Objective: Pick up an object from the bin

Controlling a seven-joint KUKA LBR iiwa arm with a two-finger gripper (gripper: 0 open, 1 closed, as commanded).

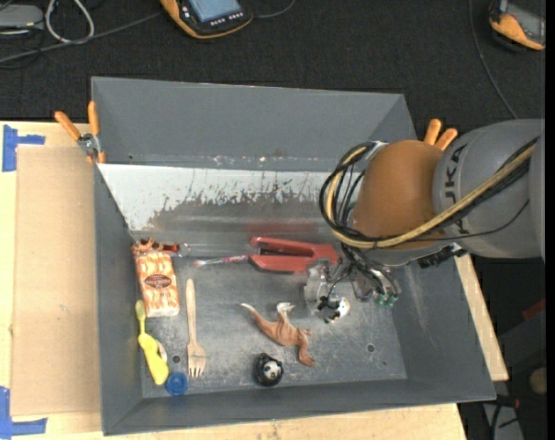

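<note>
1. The gripper (pixel 327 301) is low inside the bin (pixel 259 145), right of centre, under the arm's orange cover.
2. Whether the claw is apart or together I cannot tell (cables and wrist hardware crowd that spot). Nothing can be made out between its tips.
3. Nearest things: the red tool (pixel 282 253), whose right end lies just beside the gripper, and the brown toy dinosaur (pixel 284 331), near it on the camera side.
4. Which of the two is the target cannot be settled from this view. Both lie flat on the floor.
5. Well apart from the gripper: a black ball (pixel 269 369) by the near wall. Along the left wall are a wooden fork (pixel 192 328), a yellow piece (pixel 152 348), a blue cap (pixel 175 384) and an orange packet (pixel 158 282).
6. Judgement: the approach looks done. The grasp is unconfirmed, and the lift is not yet made.
</note>
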